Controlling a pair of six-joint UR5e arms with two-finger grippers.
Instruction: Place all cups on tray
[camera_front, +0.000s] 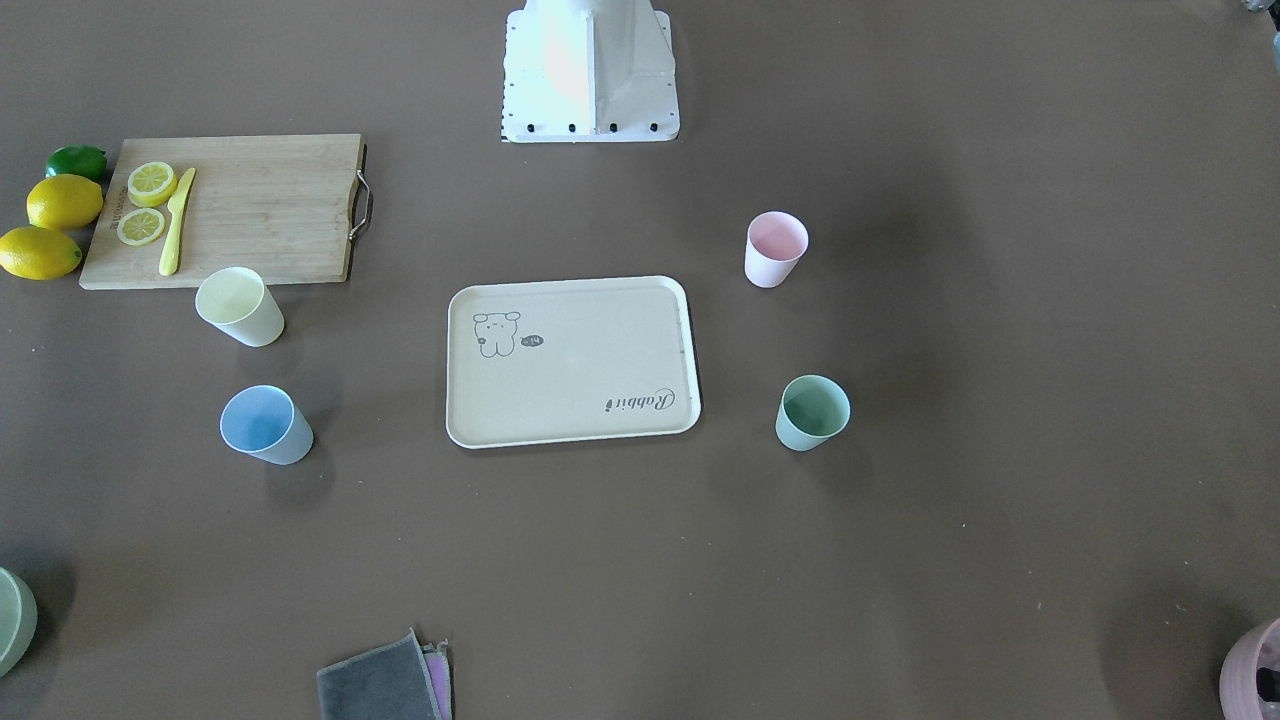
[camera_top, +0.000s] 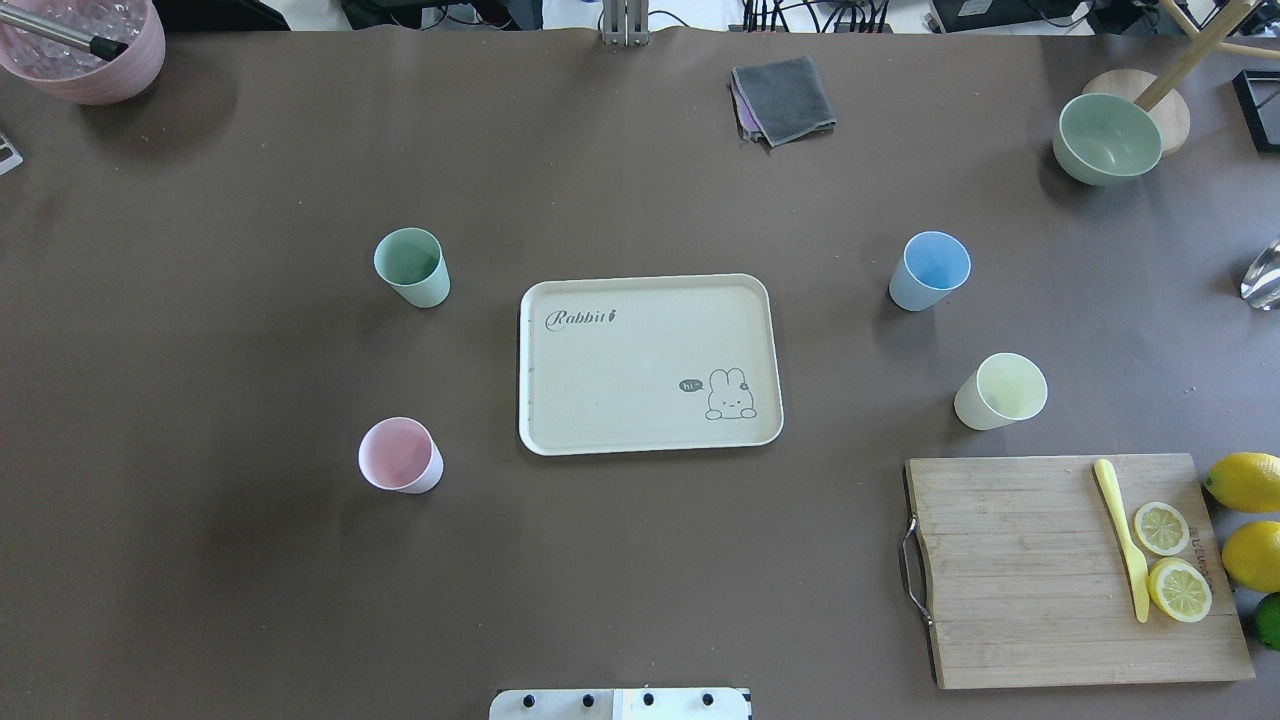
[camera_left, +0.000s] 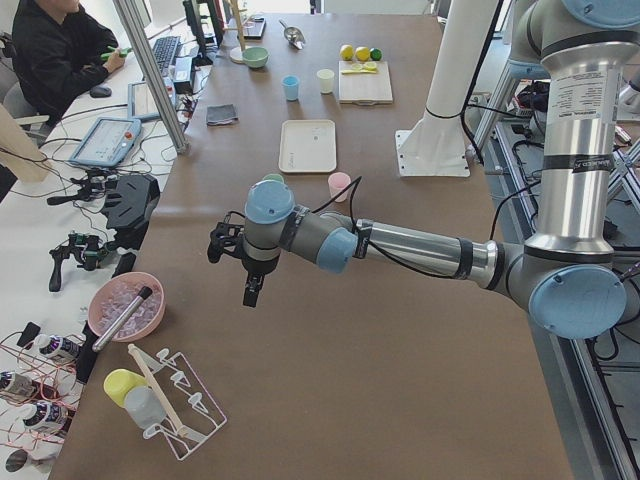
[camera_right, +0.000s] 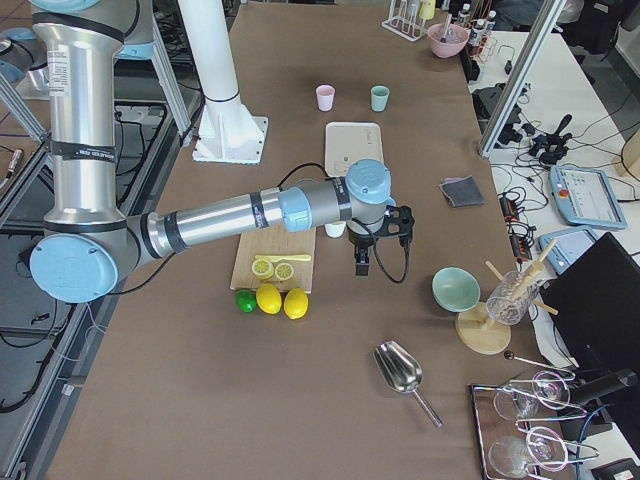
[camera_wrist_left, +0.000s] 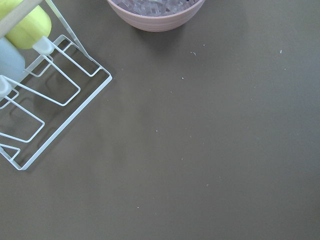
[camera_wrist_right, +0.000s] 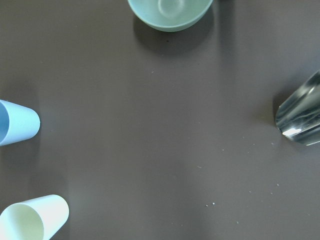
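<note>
The cream tray (camera_top: 640, 350) with the rabbit drawing lies at the table's middle with nothing on it. Four cups stand upright on the table around it. The mint green cup (camera_top: 411, 266) and the pink cup (camera_top: 400, 455) are on the left arm's side. The light blue cup (camera_top: 930, 270) and the pale yellow cup (camera_top: 1000, 391) are on the right arm's side. My left gripper (camera_left: 250, 292) hangs over bare table near the mauve pot. My right gripper (camera_right: 361, 264) hangs beyond the yellow cup. Both show only in the side views, and both are wide open.
A wooden cutting board (camera_top: 1040, 570) holds lemon slices and a yellow knife, with lemons (camera_top: 1245, 481) beside it. A pale-green bowl (camera_top: 1107, 138), a folded grey cloth (camera_top: 783, 98), a mauve pot (camera_top: 85, 45), a wire rack (camera_wrist_left: 45, 110) and a metal scoop (camera_right: 400, 372) stand near the edges.
</note>
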